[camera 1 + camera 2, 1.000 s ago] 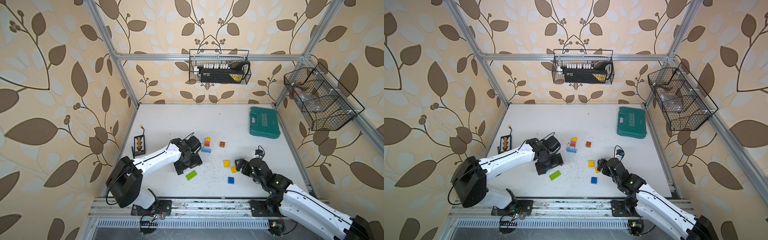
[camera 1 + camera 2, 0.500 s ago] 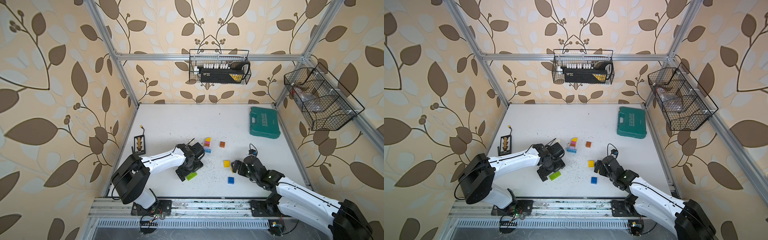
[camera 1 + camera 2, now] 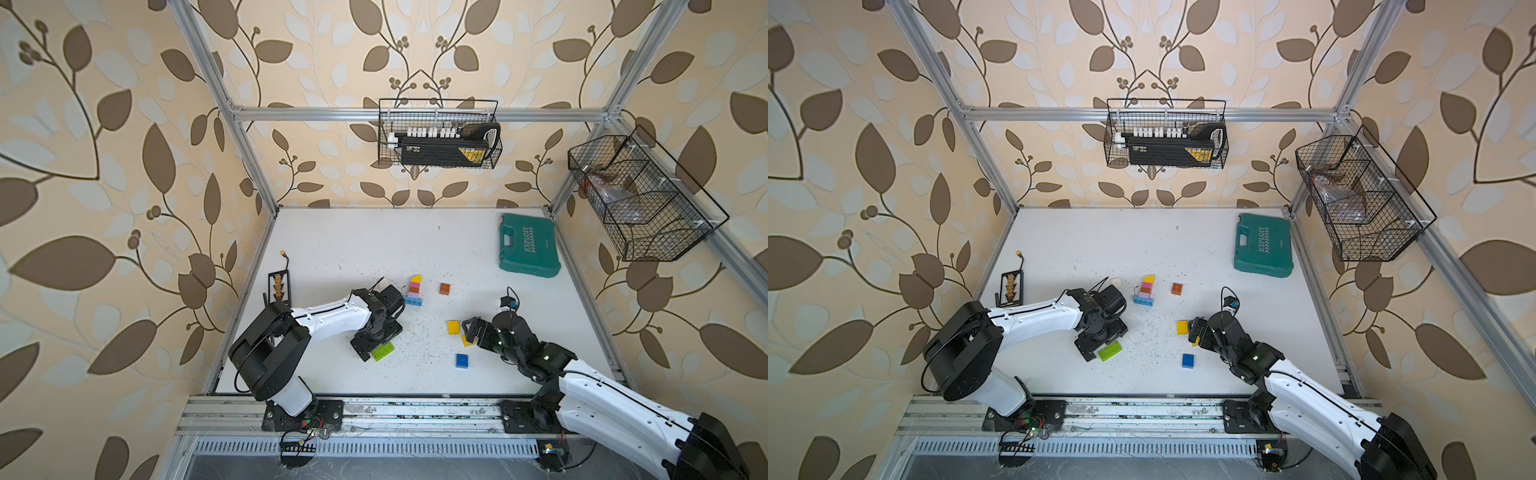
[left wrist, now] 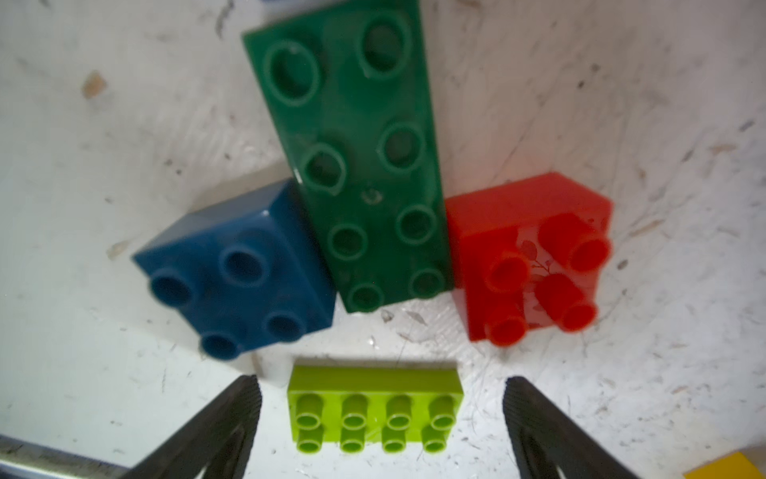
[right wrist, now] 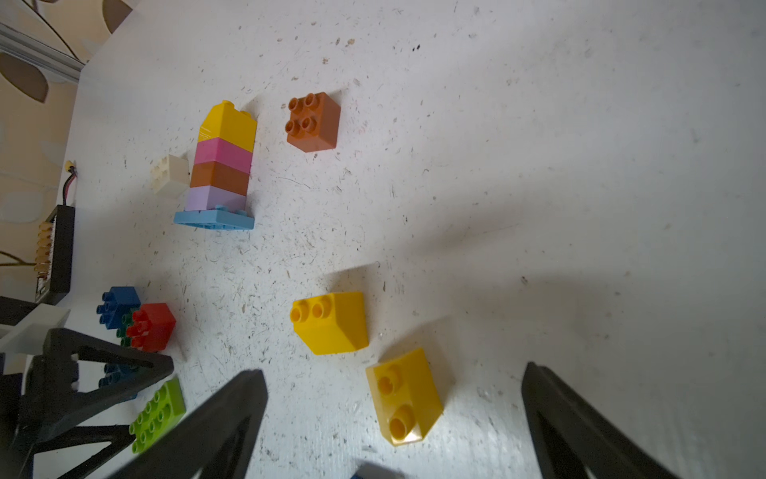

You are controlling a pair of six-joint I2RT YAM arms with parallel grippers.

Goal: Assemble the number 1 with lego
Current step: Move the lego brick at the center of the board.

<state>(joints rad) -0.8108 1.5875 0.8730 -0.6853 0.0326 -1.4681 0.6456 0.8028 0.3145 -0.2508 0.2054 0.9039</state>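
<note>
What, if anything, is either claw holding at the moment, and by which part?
Nothing is held. The left claw stands open astride the lime brick, clear of both ends; the right claw stands open around a yellow sloped brick.

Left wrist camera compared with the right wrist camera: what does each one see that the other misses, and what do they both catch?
Only the left wrist view shows the long dark green brick full length. Only the right wrist view shows the stacked tower, brown brick, white brick, two whole yellow sloped bricks and the open right gripper. Both show the lime brick, blue brick, red brick and left gripper.
</note>
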